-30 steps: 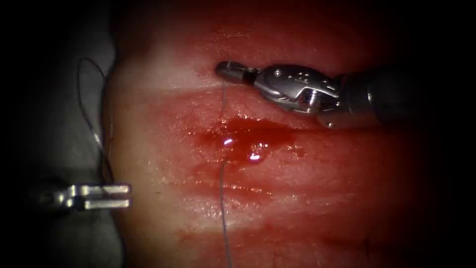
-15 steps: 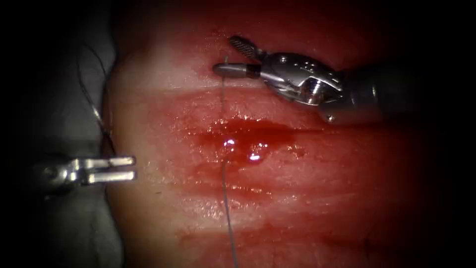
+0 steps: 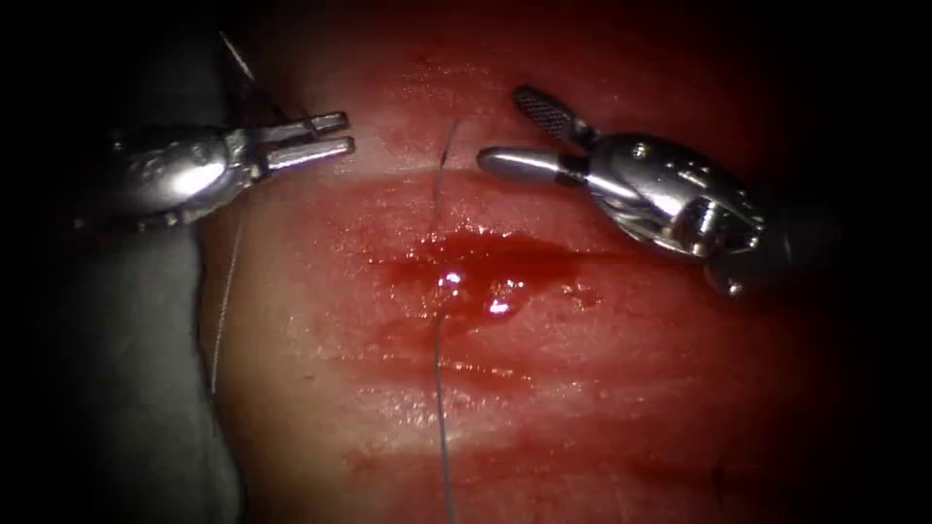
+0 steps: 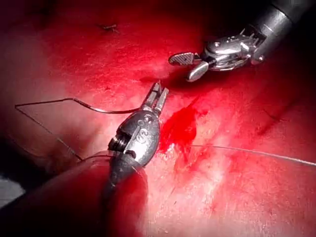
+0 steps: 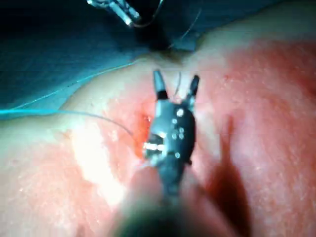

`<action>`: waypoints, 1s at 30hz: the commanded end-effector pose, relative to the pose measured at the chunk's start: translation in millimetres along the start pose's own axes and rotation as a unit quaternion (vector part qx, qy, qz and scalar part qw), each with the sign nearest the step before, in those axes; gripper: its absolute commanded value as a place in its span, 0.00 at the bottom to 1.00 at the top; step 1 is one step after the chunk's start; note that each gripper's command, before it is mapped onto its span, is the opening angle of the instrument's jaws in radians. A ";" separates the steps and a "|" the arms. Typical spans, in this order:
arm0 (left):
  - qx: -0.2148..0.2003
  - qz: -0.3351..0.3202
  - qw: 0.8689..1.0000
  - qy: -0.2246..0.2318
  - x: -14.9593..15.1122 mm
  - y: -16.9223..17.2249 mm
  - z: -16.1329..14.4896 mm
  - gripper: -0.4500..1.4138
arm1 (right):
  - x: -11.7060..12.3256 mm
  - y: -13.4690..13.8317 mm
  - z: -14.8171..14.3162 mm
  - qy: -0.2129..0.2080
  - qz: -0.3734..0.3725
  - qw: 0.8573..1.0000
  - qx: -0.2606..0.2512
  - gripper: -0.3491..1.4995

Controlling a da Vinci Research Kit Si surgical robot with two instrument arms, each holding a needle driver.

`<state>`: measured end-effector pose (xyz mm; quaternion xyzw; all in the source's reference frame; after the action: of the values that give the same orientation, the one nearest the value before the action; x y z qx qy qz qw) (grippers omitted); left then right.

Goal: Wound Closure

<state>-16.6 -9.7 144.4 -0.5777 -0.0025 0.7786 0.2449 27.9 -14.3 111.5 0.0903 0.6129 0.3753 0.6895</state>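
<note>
Tissue (image 3: pixel 602 408): takes up most of the endoscope view. The line of the cut cannot be made out under the fluid.
Right tool (image 3: pixel 501 126): far right of centre, jaws spread wide and holding nothing. A second ago it was clamped on the far end of the thread. It has since let go and drawn back to the right.
Left tool (image 3: pixel 347 133): has come up from the near left edge to the far left, pointing at the thread's free end. Whether it grips anything cannot be told.
Fluid (image 3: pixel 485 262): red pool at mid-tissue, unchanged.
Thread (image 3: pixel 439 388): runs from the near edge into the pool and rises on the far side. That end is now loose between the two tools, so the right tool likely no longer tensions it.
Needle (image 4: pixel 106 109): a dark curve meeting the left tool at the base of its tip, off the tissue's left. Probably the needle, and it is not in the tissue.
</note>
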 end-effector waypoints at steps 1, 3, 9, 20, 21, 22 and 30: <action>0.008 -0.002 1.000 -0.003 -0.9 0.2 1.2 0.00 | -0.9 -0.6 -0.2 -0.003 -0.002 1.000 0.001 0.84; 0.021 0.001 1.000 -0.005 -1.4 -1.0 3.2 0.00 | -1.0 -0.4 -0.9 -0.004 -0.005 1.000 -0.001 0.84; 0.021 0.015 1.000 -0.008 -3.6 -2.1 8.2 0.09 | -1.1 -0.1 -1.8 -0.006 -0.008 1.000 -0.007 0.84; 0.004 -0.033 0.999 -0.033 -4.0 -2.7 14.3 0.90 | -1.4 0.1 -2.1 -0.006 -0.013 1.000 -0.008 0.83; 0.004 -0.033 0.999 -0.033 -4.0 -2.7 14.3 0.90 | -1.4 0.1 -2.1 -0.006 -0.013 1.000 -0.008 0.83; 0.009 -0.040 0.999 -0.035 -2.8 -3.1 14.0 0.89 | -1.5 0.2 -2.1 -0.006 -0.014 1.000 -0.008 0.83; 0.015 -0.044 0.999 -0.001 4.1 -6.2 10.0 0.86 | -1.9 0.2 -2.1 -0.006 -0.016 1.000 -0.008 0.80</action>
<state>-23.2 0.6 144.7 -0.5743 -0.0138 0.7659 0.2887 25.4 -15.2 112.2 0.0753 0.6080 0.3682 0.6994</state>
